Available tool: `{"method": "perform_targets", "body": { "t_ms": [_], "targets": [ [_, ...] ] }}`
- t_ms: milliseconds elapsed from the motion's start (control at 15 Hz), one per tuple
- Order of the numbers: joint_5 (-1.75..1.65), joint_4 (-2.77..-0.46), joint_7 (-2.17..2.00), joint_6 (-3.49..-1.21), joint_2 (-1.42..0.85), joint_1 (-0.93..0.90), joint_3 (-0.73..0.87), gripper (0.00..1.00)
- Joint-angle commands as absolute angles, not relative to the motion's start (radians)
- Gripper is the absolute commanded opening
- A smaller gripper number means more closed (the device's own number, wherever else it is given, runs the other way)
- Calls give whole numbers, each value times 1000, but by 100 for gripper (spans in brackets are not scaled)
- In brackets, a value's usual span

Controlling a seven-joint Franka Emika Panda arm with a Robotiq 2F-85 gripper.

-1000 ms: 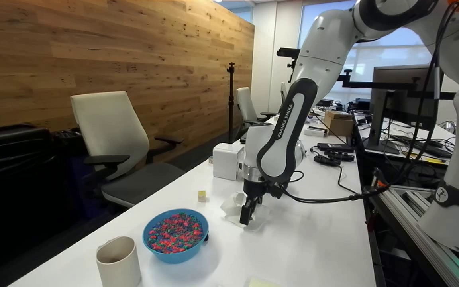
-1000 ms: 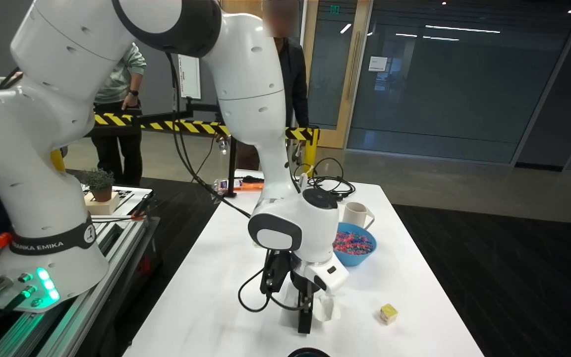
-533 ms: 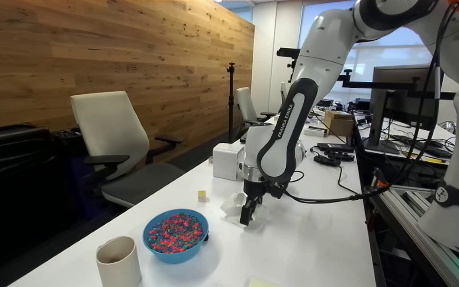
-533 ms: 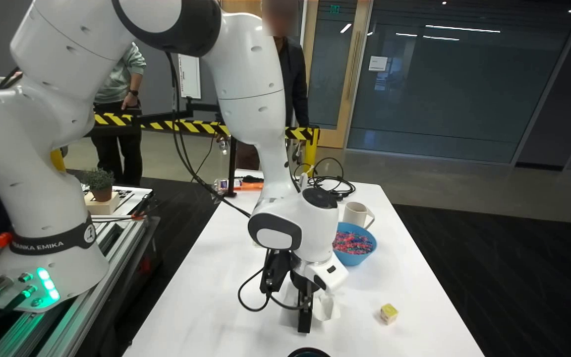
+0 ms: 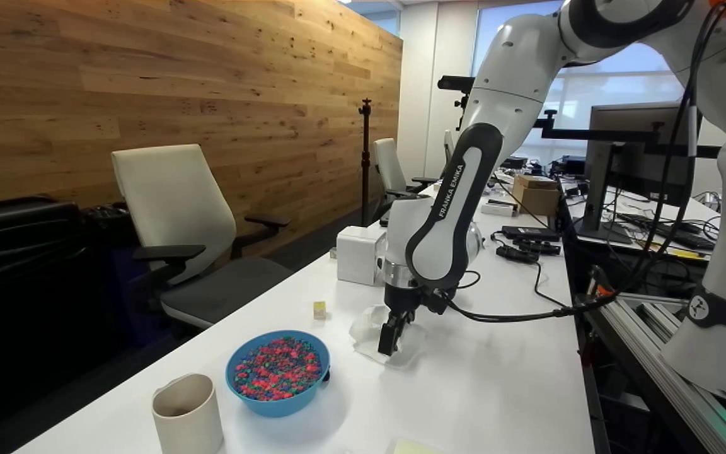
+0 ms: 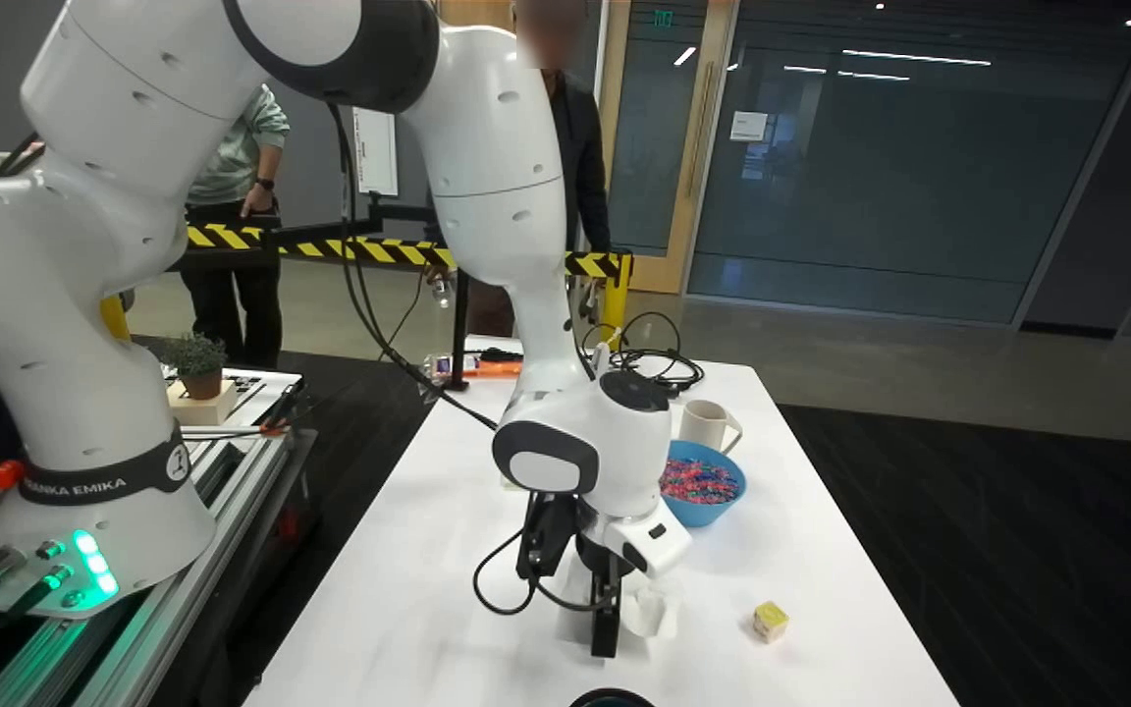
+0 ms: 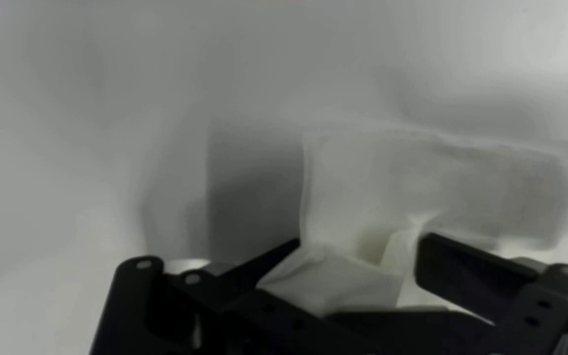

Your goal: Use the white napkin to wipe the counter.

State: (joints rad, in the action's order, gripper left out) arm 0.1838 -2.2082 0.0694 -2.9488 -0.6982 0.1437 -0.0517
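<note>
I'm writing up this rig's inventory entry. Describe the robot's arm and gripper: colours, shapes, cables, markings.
The arm is white with rounded segments and black trim; white "FRANKA EMIKA" lettering marks a black strip. Black cables run alongside. Green lights show on its base. The gripper is black with straight, blocky fingers.

- A person's face (image 6: 552, 31) appears blurred.
- Mug (image 5: 186, 416) cropped by the lower edge in an exterior view.
- White napkin (image 7: 353, 187) partly hidden behind the hand (image 7: 358, 254).

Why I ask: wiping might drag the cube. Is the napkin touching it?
Apart. Both exterior views show it: white table is visible between the napkin and the cube.
</note>
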Motion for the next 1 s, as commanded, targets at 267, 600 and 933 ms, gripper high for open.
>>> {"method": "perform_targets", "body": {
  "t_ms": [267, 600, 933],
  "targets": [
    [179, -2200, 50, -2935, -686, 166, -79, 8],
    [188, -2188, 48, -2931, -664, 179, -97, 0],
    [188, -2193, 52, -2933, -634, 196, -107, 0]
  ]
}}
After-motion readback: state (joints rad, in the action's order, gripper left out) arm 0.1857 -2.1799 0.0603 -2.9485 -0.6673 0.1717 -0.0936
